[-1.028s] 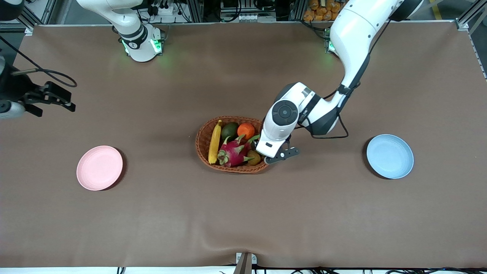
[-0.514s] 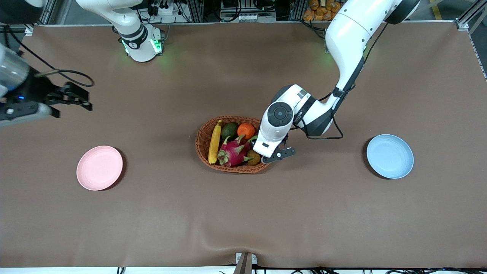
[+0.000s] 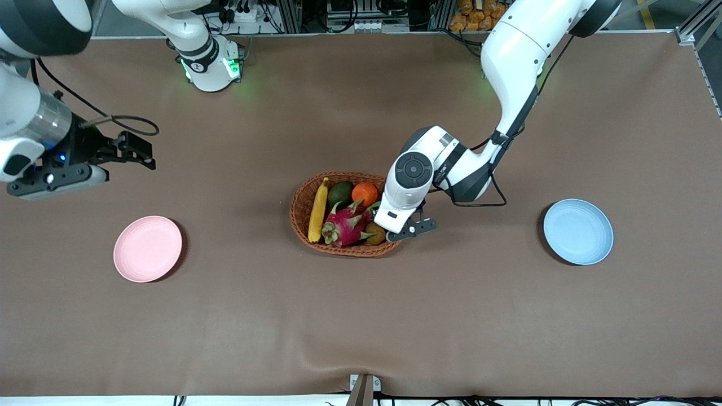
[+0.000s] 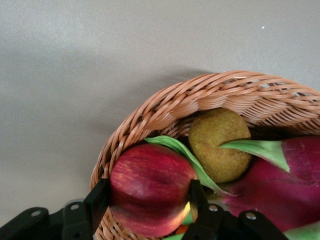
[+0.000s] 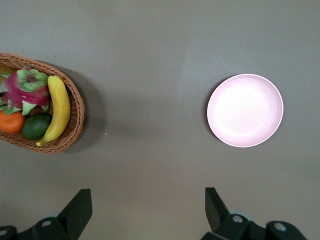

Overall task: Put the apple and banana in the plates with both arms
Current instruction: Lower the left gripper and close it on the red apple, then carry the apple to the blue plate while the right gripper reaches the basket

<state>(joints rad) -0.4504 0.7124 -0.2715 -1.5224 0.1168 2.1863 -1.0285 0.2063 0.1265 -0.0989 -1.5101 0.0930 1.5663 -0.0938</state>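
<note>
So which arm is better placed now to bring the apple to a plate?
The left. Its gripper is in the basket with fingers closed against the apple. The right gripper hangs open over bare table near the pink plate.

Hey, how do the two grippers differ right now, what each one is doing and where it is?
The left gripper is down in the wicker basket, its fingers against both sides of the apple; the right gripper holds nothing. The left gripper's jaws are closed on fruit, while the right gripper's stand wide open over bare table near the pink plate. Both are black two-finger grippers.
</note>
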